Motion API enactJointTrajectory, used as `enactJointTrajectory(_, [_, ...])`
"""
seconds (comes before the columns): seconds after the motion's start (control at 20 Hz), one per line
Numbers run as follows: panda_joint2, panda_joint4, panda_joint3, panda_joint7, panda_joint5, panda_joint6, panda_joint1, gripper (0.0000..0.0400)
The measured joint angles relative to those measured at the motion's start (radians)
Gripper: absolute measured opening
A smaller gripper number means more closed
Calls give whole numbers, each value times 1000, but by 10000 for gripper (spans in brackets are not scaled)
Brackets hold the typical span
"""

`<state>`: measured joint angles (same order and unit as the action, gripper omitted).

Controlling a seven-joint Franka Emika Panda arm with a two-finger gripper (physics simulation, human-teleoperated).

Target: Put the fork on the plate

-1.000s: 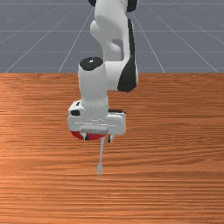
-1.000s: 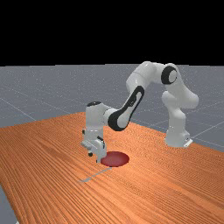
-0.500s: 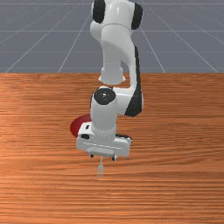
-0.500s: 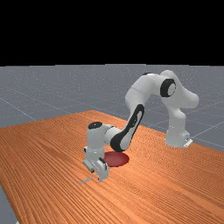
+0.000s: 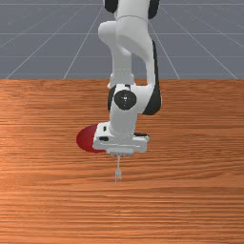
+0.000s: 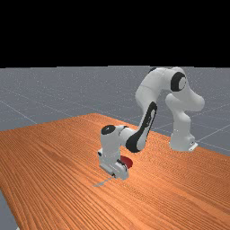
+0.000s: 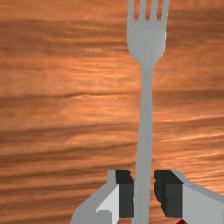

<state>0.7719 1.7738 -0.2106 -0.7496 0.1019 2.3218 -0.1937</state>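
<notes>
Fork (image 7: 146, 109) is over the table (image 5: 190, 200), by the front view's right side of the red plate (image 5: 86, 139) but not on it, and my gripper (image 7: 143, 192) looks clamped on its handle (image 7: 143, 166). It has just moved along with my arm (image 5: 125, 116), so I think the grab worked and the trip has begun. Half a second ago, both were farther from the arm's base.

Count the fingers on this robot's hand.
2. One finger is beside the handle of the fork, on the side toward the plate; the other finger is opposite, the handle gripped between them.
</notes>
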Motion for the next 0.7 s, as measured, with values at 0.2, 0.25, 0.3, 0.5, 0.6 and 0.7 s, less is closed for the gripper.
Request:
enactJointTrajectory(0.2, [-84,16,-17,-1,-16,-42,-9,84])
enactJointTrajectory(0.25, [-148,47,-24,13,-29,-74,-14,85])
enactJointTrajectory(0.3, [-223,114,-30,26,-42,-93,-20,84])
enactJointTrajectory(0.5, [-346,393,-59,52,-80,-74,-19,83])
enactJointTrajectory(0.6, [-347,475,-68,71,-83,-11,-3,83])
enactJointTrajectory(0.7, [-326,510,-69,91,-82,38,10,81])
